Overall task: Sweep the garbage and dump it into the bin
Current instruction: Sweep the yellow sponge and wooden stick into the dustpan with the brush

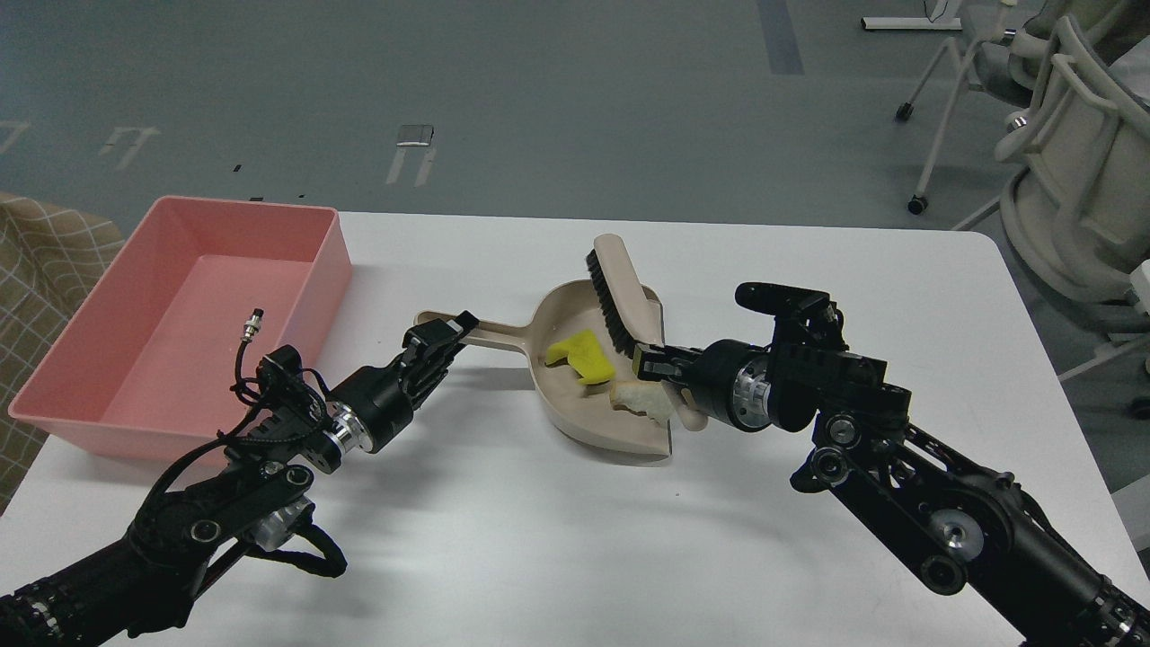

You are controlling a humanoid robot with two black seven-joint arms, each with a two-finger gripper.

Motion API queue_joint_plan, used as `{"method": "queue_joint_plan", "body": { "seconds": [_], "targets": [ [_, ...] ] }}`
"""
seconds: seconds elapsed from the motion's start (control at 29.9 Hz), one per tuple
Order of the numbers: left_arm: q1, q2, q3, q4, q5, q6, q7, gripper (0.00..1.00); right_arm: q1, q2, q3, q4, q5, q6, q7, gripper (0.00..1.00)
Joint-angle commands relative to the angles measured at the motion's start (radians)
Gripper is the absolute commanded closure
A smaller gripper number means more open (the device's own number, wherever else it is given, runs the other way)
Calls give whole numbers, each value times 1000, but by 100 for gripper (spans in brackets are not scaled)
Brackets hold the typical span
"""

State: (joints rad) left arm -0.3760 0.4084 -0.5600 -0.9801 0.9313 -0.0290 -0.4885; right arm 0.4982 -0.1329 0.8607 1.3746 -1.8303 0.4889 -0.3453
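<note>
The beige dustpan (588,422) lies at the table's middle, its handle pointing left. My left gripper (440,340) is shut on that handle. Inside the pan lie the yellow notched block (584,356) and the pale off-white wedge (640,401), the wedge near the pan's open right edge. My right gripper (654,363) is shut on the handle of the beige black-bristled brush (614,292), which stands tilted over the pan with its bristles facing left, just right of the yellow block. The pink bin (135,395) sits at the table's left, with nothing in it.
The white table (539,557) carries everything. Its right edge is close to grey office chairs (1069,162) at the far right. A checkered cloth (36,261) lies left of the bin. My right arm's links cross the table's lower right.
</note>
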Motion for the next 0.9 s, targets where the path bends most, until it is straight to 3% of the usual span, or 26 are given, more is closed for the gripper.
{"method": "queue_joint_plan", "body": {
  "seconds": [0.0,0.33,0.7,0.87],
  "targets": [
    [5,-3,-1,0,-2,3,0,100,-13,-100,14,37,2,0,-4,100],
    [6,-2,0,0,-2,3,0,100,-70,-254,11,63,11,0,-8,100],
    [3,3,0,0,-2,3,0,100,-158,-180,-5,83,19,0,-8,100],
    [3,4,0,0,-3,3,0,100,-152,-88,-28,86,19,0,-8,100]
  ]
}}
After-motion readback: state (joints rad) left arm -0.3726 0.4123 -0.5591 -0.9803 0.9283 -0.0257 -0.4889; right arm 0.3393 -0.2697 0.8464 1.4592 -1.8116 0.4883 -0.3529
